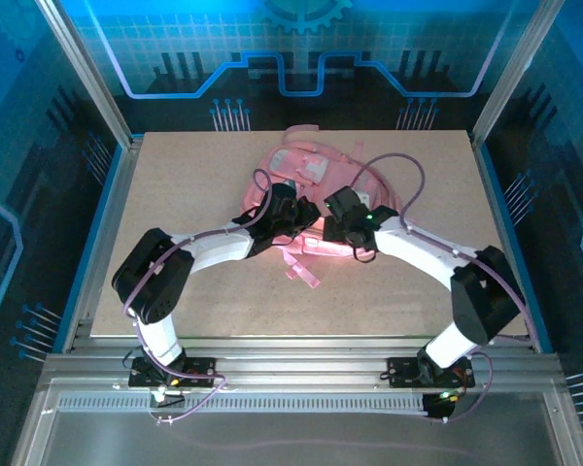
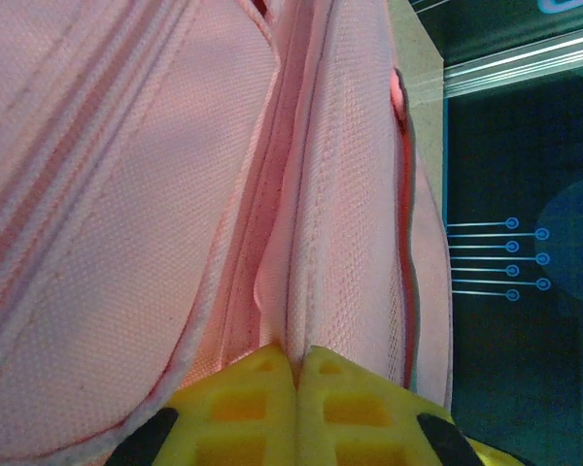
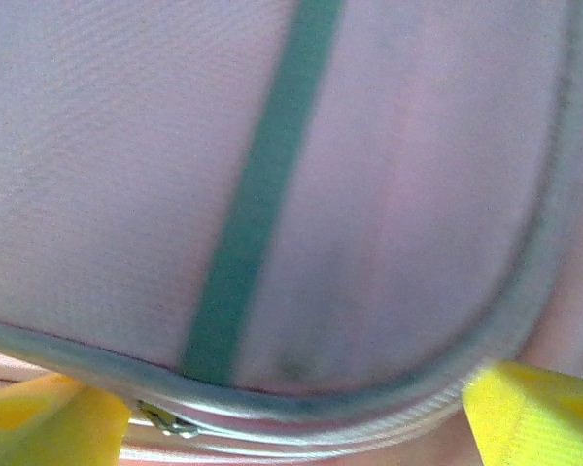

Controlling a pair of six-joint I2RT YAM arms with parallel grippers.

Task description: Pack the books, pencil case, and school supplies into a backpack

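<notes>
Holding the backpack (image 1: 306, 170) toward 12 o'clock of the table (image 1: 194, 282), you had both arms converged on it. Your left claw (image 1: 284, 209) sat at the bag's 8 o'clock side, and its wrist view showed the yellow pads (image 2: 293, 359) pressed together, seemingly pinching a thin fold of pink fabric (image 2: 126, 194) beside a zip line. Your right claw (image 1: 342, 216), near 5 o'clock, stood wide apart (image 3: 296, 403), straddling a curved pocket panel (image 3: 107, 146) with grey piping and gripping nothing. The step looked like work on the bag's opening; whether spreading or closing it, I could not tell. Next, your right claw needed a firm bite on the opposite edge.
</notes>
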